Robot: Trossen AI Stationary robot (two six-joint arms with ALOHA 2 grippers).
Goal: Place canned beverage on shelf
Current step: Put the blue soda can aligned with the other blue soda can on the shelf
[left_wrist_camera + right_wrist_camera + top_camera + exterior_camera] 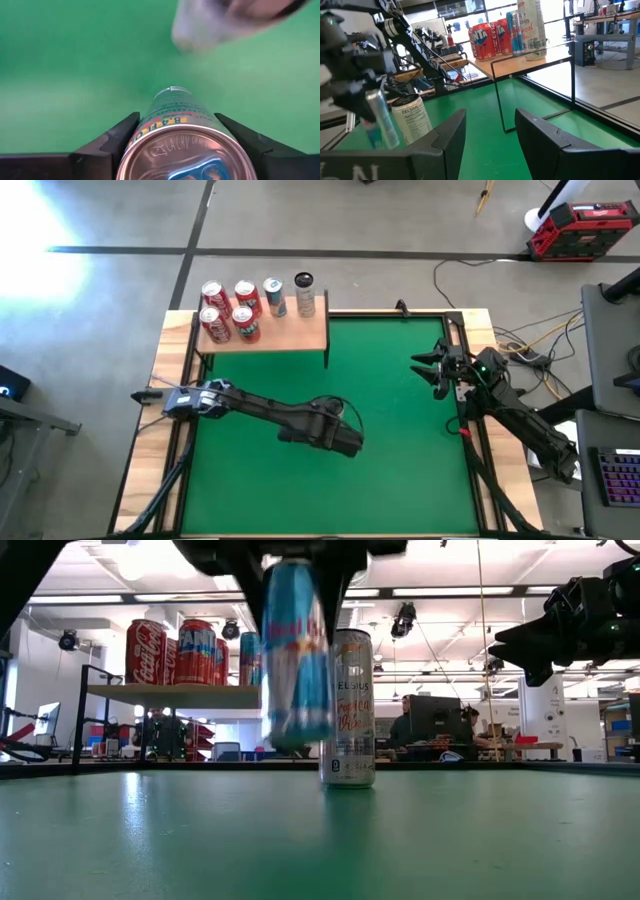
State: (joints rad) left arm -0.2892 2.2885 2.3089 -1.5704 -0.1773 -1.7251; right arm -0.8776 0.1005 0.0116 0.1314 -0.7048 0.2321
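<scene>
My left gripper (345, 442) is over the middle of the green mat (400, 470), shut on a slim blue and silver can (297, 655). A white Celsius can (350, 705) stands upright on the mat just behind it; the left arm hides it in the high view. The shelf (290, 335), a light-wood board on thin black legs, stands at the mat's far left with several cans (240, 310) upright on it. My right gripper (420, 367) is open and empty above the mat's right side. My left gripper pinches the blue can's upper wall (145, 130), just below its top rim, between its two fingers. The fingers come from above, pointing down. The can hangs below them, slightly tilted, its base (295, 743) clear of the mat.
The shelf's front right part (315, 330) is bare beside the cans. A wooden frame (480, 380) borders the mat. Cables and a red toolbox (580, 230) lie on the floor beyond the table. People and desks show in the room behind (420, 730).
</scene>
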